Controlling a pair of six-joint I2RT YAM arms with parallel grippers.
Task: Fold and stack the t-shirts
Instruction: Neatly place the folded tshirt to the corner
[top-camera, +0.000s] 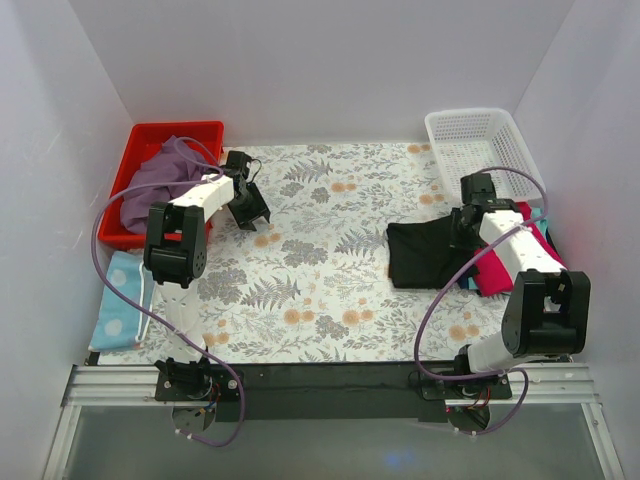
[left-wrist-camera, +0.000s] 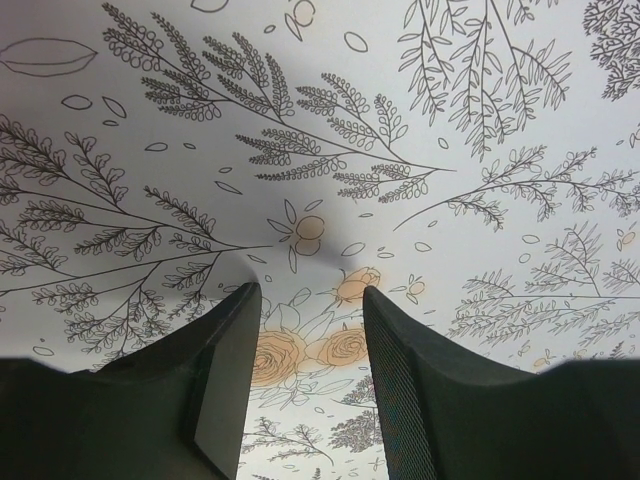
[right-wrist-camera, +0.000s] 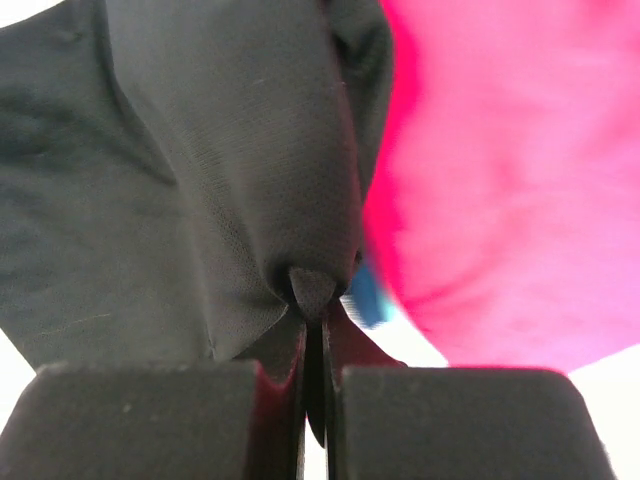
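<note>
my right claw (right-wrist-camera: 322, 300) is clenched on a pinch of the black tee (top-camera: 420, 258), which lies folded flat on the table's right side, touching the magenta tee (top-camera: 493, 272). my left claw (left-wrist-camera: 305, 295) hangs w/ fingers apart, nothing btwn them, over the floral cloth (top-camera: 330, 250). purple tee (top-camera: 150, 180) is heaped in the red bin (top-camera: 170, 130).

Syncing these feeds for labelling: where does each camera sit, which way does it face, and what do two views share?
Top external: above and behind the arms, looking down on the floral table; both arms show.
Left wrist: faces down at that table; left gripper open.
Right wrist: close on black t-shirt pinched in right gripper, pink t-shirt beside.
Shared: top and right wrist show both t-shirts.
</note>
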